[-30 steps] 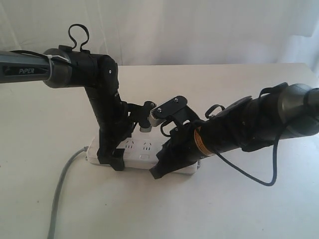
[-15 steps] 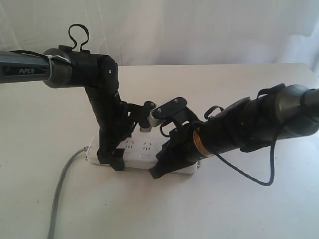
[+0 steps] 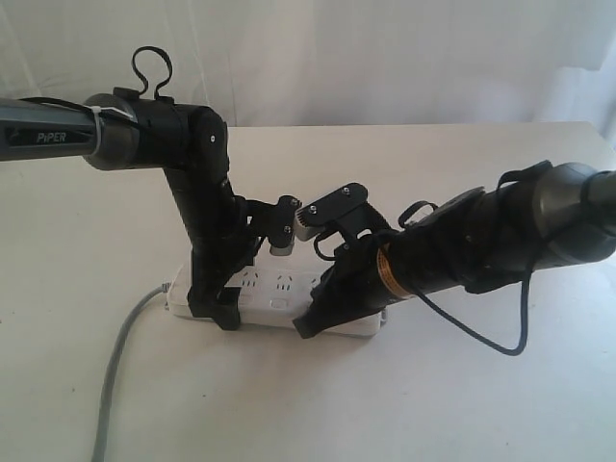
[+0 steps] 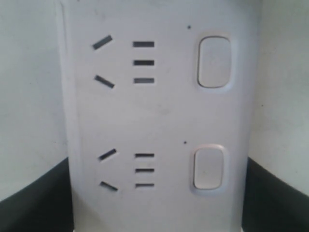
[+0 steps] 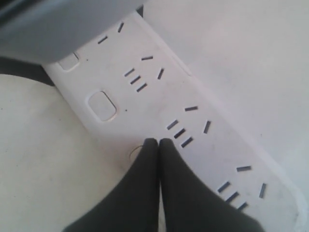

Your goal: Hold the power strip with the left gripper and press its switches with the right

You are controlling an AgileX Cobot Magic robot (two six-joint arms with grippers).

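Note:
The white power strip (image 3: 274, 289) lies flat on the table, its grey cord (image 3: 120, 361) trailing off to the front left. My left gripper (image 3: 214, 310) straddles its left part from above. In the left wrist view the black fingers (image 4: 29, 205) press both long edges of the power strip (image 4: 159, 121), and two switches (image 4: 214, 62) show. My right gripper (image 3: 306, 329) is shut, with its tips (image 5: 158, 143) down on a switch (image 5: 135, 152) that they mostly cover. Another switch (image 5: 102, 105) lies free just beyond.
The white table (image 3: 481, 404) extends to the right and front, with a white curtain behind it. The two arms nearly meet above the strip's middle. The left gripper's blurred body (image 5: 58, 24) overhangs the far end of the strip in the right wrist view.
My right gripper has shifted a little to the right along the strip. The left arm and the strip have not moved.

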